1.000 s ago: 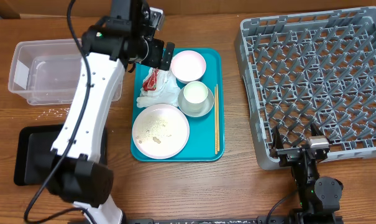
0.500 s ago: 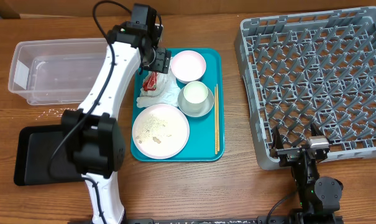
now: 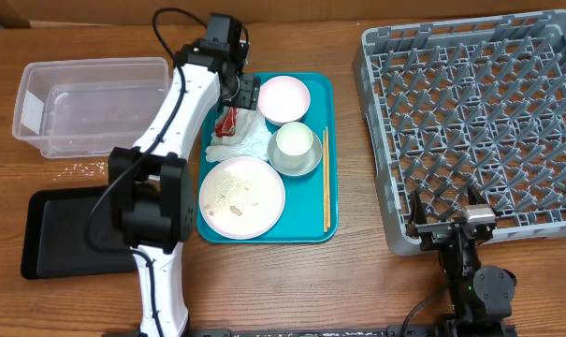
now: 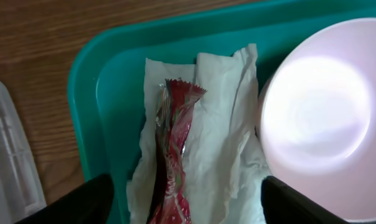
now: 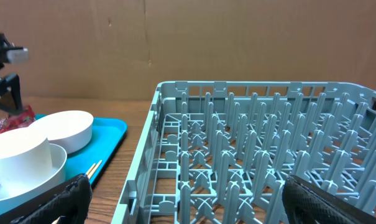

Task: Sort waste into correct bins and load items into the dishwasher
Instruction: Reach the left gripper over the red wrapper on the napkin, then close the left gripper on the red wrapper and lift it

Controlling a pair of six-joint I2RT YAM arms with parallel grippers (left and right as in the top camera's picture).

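A brown wooden worktop point(image 3: 357, 281) seen from above, with a cardboard wall point(image 5: 175, 43) behind it.

The left fingers point(image 4: 82, 202) stand apart, one on each side of a crumpled white napkin point(image 4: 219, 124). A red strip of wrapper point(image 4: 172, 137) lies on the napkin between them. They close on nothing yet. Touching the napkin, on the side toward the rack, is a pale pink bowl point(image 3: 283, 98), which is empty. All this sits at the far end of a teal tray point(image 3: 315, 229).

Further from the left fingers on the same tray, a small white cup point(image 3: 294, 140) stands inside a grey metal bowl point(image 3: 298, 169). Nearer the robot lies a round white plate point(image 3: 242, 195) speckled with crumbs. Thin wooden chopsticks point(image 3: 326, 178) lie along the tray's rack-side edge.

Away from the tray, on the side opposite the rack, is a clear plastic tub point(image 3: 30, 103). It is empty. A flat black tray point(image 3: 49, 234) lies near it, partly hidden by the arm. Loose rice grains point(image 3: 81, 168) lie on the worktop between them.

The right fingers point(image 5: 51, 202) are wide apart and hold nothing. They rest at the near edge of the large grey dish rack point(image 3: 479, 122), which holds no dishes.

Compared with a second ago, the left arm has swung off the tub. Its fingers have narrowed and come in over the napkin. The right arm and everything on the tray have not moved.
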